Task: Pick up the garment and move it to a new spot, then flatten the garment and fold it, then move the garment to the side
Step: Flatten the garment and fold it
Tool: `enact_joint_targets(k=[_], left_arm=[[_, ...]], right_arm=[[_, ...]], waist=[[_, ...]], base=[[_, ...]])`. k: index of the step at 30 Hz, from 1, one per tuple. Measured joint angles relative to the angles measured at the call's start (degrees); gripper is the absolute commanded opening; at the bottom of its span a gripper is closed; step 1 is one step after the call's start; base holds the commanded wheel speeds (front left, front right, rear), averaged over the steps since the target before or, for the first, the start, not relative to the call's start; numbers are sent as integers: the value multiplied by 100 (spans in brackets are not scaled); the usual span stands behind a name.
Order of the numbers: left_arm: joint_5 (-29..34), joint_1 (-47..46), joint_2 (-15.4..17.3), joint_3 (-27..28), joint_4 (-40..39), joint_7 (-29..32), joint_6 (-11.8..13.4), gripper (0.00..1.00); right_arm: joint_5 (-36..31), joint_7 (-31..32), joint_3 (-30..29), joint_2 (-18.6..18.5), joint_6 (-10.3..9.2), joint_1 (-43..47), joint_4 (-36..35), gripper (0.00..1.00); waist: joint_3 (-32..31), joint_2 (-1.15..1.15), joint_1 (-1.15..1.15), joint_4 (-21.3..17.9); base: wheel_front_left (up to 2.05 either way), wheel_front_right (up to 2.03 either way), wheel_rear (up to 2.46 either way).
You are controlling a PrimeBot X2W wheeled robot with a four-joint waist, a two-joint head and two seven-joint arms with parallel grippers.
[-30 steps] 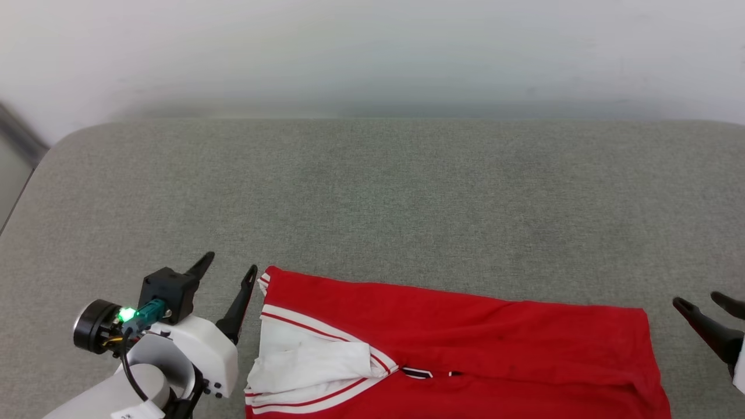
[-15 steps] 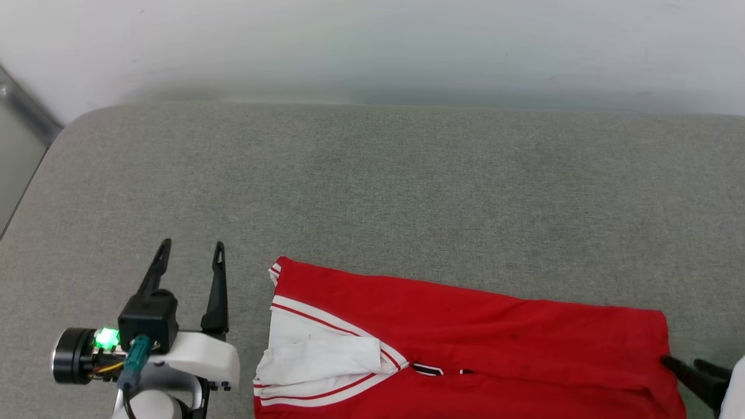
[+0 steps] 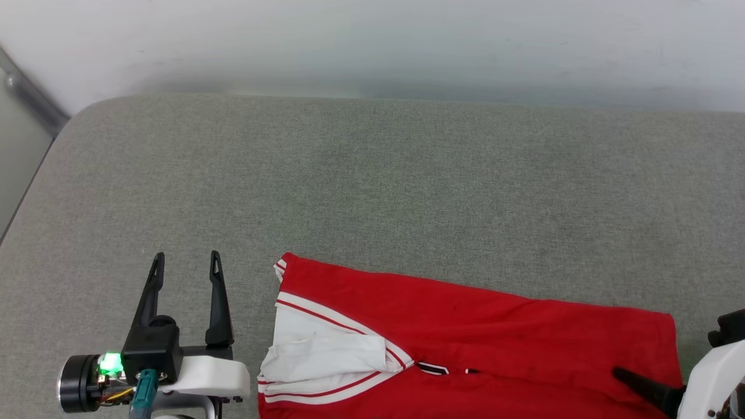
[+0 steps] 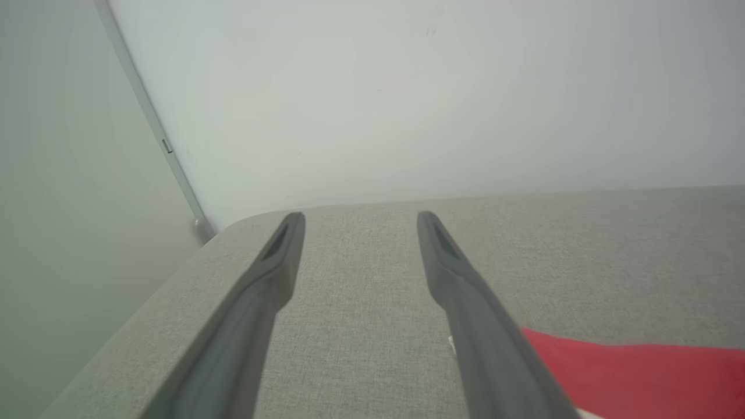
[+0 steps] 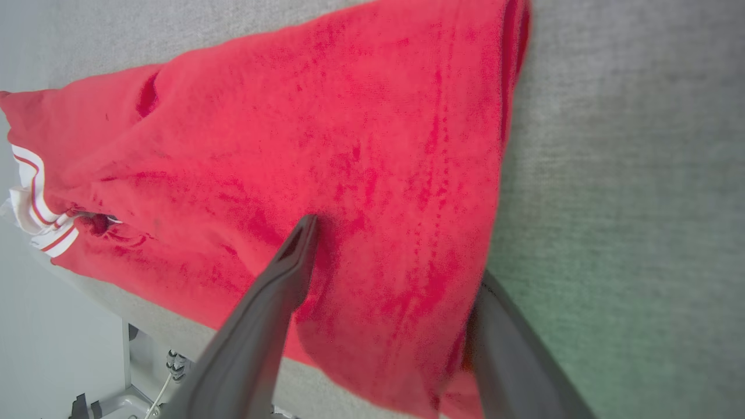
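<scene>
- Both finger pairs are spread: left gripper [image 3: 187,256] at 8 o'clock, right gripper [image 5: 396,249] straddling the 4 o'clock edge of the garment [image 3: 465,337]
- Folded, it lies at 6 o'clock on the tabletop [image 3: 372,174]; likely next: pinch, fold the right end over

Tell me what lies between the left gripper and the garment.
Only a bare strip of the grey padded surface, as the head view shows. The left gripper, open, stands apart from the garment at its white-sleeved end.
</scene>
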Motion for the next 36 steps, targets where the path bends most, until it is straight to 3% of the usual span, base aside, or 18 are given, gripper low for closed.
enact_joint_targets(k=[2, 3, 4, 5, 14, 25, 32, 36], left_arm=[[156, 25, -180, 143, -2, 0, -113, 100], [250, 33, -267, 221, -11, 0, -164, 100], [333, 51, -337, 277, -19, -1, -210, 100], [396, 75, -410, 345, -2, -1, -271, 100], [961, 328, -815, 698, 96, 0, -656, 100], [1171, 600, -1100, 995, 145, -1, -1005, 100], [1238, 700, -1206, 1154, 155, 0, -1200, 100], [1277, 689, -1315, 1215, 176, 0, -1294, 100]], right_arm=[[3, 1, 65, 54, 0, -54, 53, 100], [2, 0, 116, 65, 0, -67, 65, 94], [-1, -11, 156, 75, 0, -92, 81, 38], [0, -52, 187, 90, 0, -124, 103, 0], [168, -374, 227, -7, 2, -191, 253, 0], [223, -387, -238, -787, 1, 75, 358, 0], [325, 120, -115, -808, 1, 191, -991, 0], [263, 363, 63, -557, 1, 149, -1856, 0]], waist=[[1, 0, 0, 12], [-1, 0, 0, 22], [-4, 0, 0, 32], [-8, 0, 0, 40], [-186, 0, 0, 44], [-464, 0, 0, -72], [-548, 0, 0, -133], [-514, 0, 0, -106]], base=[[0, 0, 0], [0, 0, 0], [0, 0, 0], [0, 0, 0], [0, 0, 0], [0, 0, 0], [0, 0, 0], [0, 0, 0]])
